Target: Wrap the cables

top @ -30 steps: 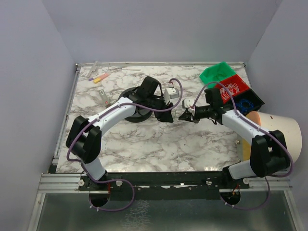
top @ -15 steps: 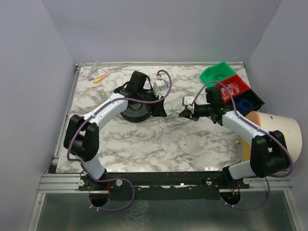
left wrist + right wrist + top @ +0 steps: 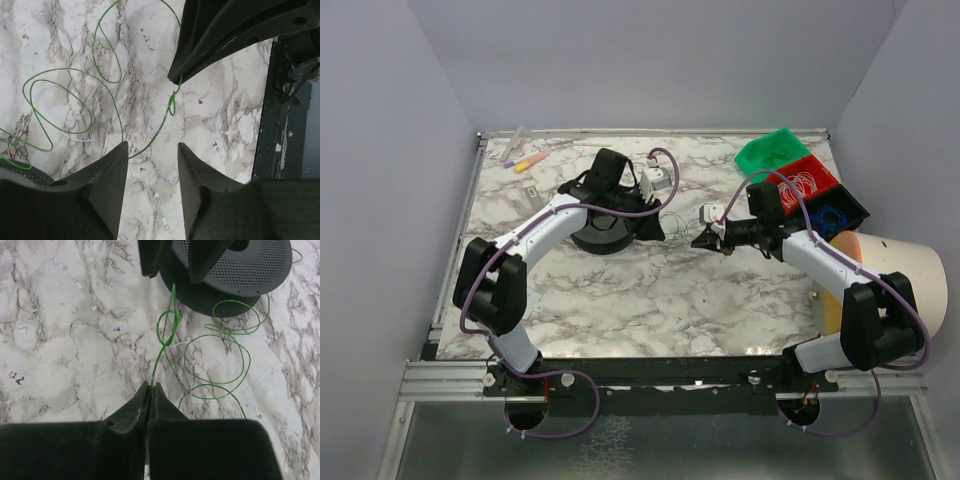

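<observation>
Left wrist view
- left tool (image 3: 152, 147): jaws apart, nothing gripped; only the finger ends show, the rest is cut off at the lower edge.
- green cable (image 3: 171, 106): hair-thin, lying in loose loops on the marble counter (image 3: 225, 130); one strand runs down to the edge of the left finger, and I cannot tell whether it touches.
- right tool (image 3: 175, 77): comes in from the top right, its tip on the cable just above a small knot-like loop; its body hides where the strand goes in.

Right wrist view
- right tool: jaws pressed together, pinching the green cable, whose end vanishes between them.
- cable far end: rises through the small loop and stops between the left tool's spread fingers, clear of both.
- black spool (image 3: 240, 265): partly hidden behind the left tool, cut off at the top; cable loops lie just beside it.

Top view
- cable: a faint thread between the two tools, hard to trace.
- spool: mostly covered by the left arm.
- far right: green bin (image 3: 772, 150), red bin (image 3: 818, 170) holding pale coils (image 3: 798, 186), dark bin (image 3: 850, 205).
</observation>
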